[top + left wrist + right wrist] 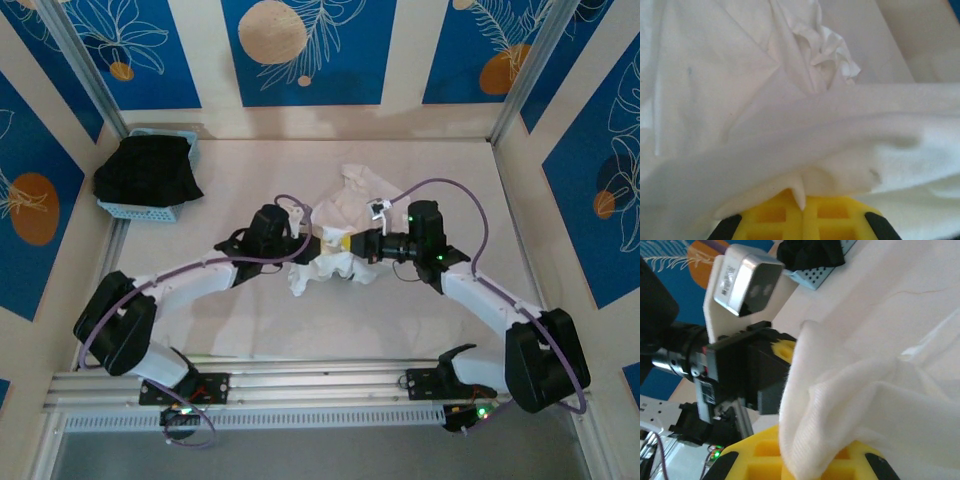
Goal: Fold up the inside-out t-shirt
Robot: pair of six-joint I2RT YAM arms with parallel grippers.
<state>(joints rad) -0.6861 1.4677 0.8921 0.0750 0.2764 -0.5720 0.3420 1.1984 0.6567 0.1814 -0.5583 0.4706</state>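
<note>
The inside-out t-shirt (345, 200) is a white bunched heap at mid-table, lifted where the two grippers meet. My left gripper (318, 245) and right gripper (352, 245) face each other, almost touching, over the cloth's near side. In the left wrist view the yellow fingers (775, 217) are shut, with a small peak of the t-shirt (790, 140) pinched between them at the left gripper (804, 207). In the right wrist view the right gripper (800, 460) is shut on a ribbed fold of the t-shirt (880, 365). The left gripper's yellow finger (785, 347) sits just behind that fold.
A black garment (148, 170) lies piled in a light blue basket (150, 211) at the back left corner. The basket (817, 275) and black garment (810, 252) also appear in the right wrist view. Blue-patterned walls enclose the table on three sides.
</note>
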